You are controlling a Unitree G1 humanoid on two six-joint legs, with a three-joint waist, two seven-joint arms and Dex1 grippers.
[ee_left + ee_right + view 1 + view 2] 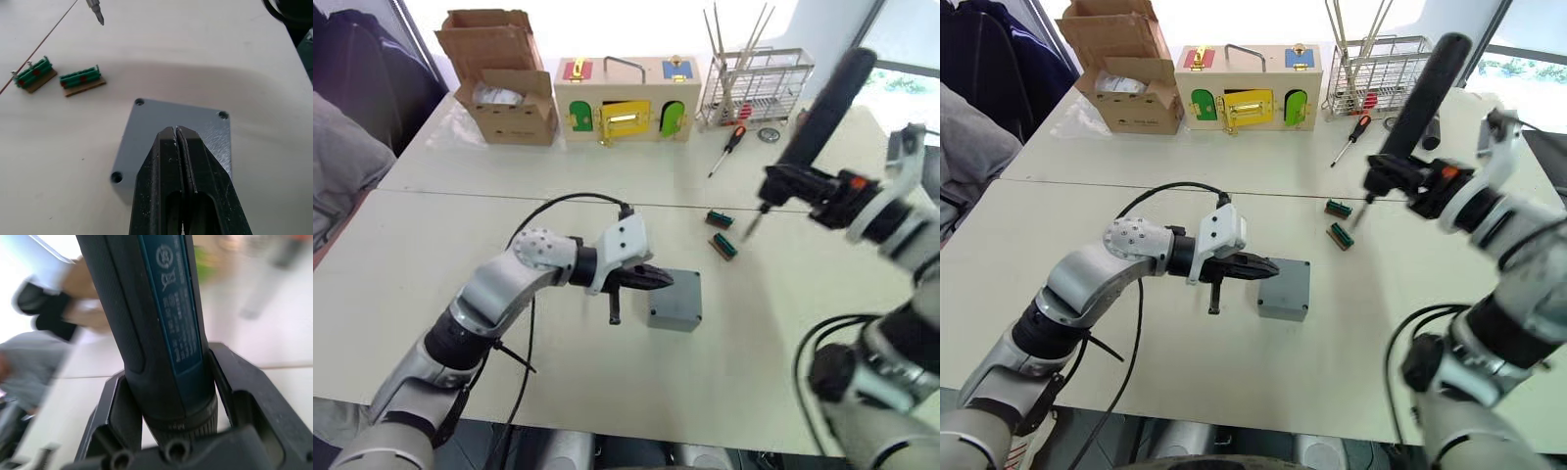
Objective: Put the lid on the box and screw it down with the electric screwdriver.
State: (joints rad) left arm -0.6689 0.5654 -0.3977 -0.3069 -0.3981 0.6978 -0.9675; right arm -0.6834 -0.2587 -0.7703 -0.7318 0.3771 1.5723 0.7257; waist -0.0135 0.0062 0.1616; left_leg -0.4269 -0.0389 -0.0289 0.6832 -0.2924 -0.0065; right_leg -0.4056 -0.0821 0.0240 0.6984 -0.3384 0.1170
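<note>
Setting: robotics test lab or workshop.
Surface: plain white table (460, 284), two panels butted together.
Test props, 12 o'clock: wooden box (626, 101) with coloured latched doors, cardboard carton (501, 78), wire rack (759, 86).
Bench items: hand screwdriver (728, 149), two green connector blocks (722, 233).

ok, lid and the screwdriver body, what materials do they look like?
Lid: likely moulded plastic, matte grey, with rounded corners and recessed screw holes. Screwdriver: body looks like dark blue-black plastic, smooth with printed markings; the bit looks like bare metal.
</note>
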